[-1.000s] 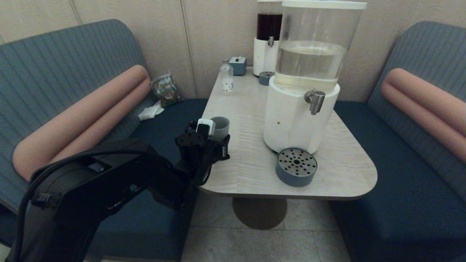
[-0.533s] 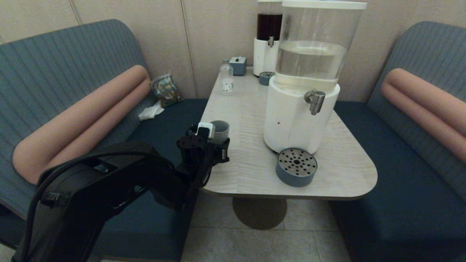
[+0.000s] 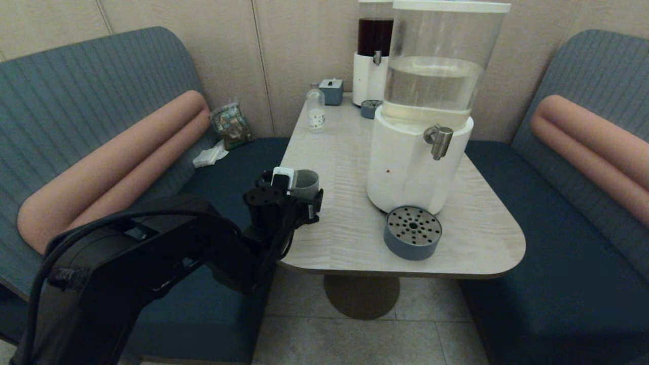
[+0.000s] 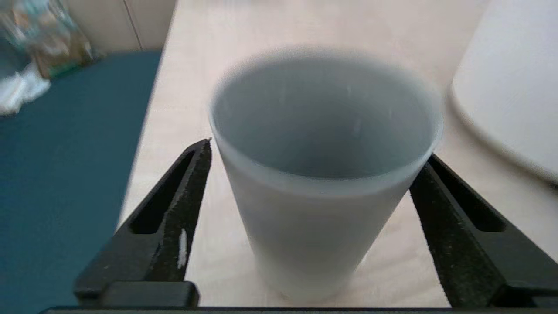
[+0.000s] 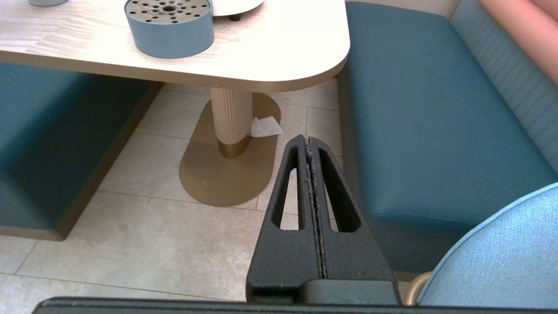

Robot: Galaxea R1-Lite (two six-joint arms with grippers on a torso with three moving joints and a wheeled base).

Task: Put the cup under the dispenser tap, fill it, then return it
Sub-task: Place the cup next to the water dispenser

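The grey-blue cup (image 3: pixel 307 181) stands upright near the table's left edge, empty as far as its inside shows (image 4: pixel 324 131). My left gripper (image 3: pixel 299 191) reaches in from that edge. It is open, with one finger (image 4: pixel 183 209) on each side of the cup and a narrow gap to the cup's wall. The silver dispenser tap (image 3: pixel 440 141) juts from the white base of the clear-water dispenser (image 3: pixel 405 167), to the cup's right. My right gripper (image 5: pixel 308 138) is shut and empty, held above table height in front of the table's near end.
A round grey-blue drip tray (image 3: pixel 412 232) sits in front of the dispenser and below the tap. At the back of the table (image 3: pixel 345 152) stand a small clear bottle (image 3: pixel 316 112), a small box (image 3: pixel 331 91) and a dark-liquid dispenser (image 3: pixel 372 56). Benches flank the table.
My left gripper has opened wider at the cup. The cup stays at the same place on the table.
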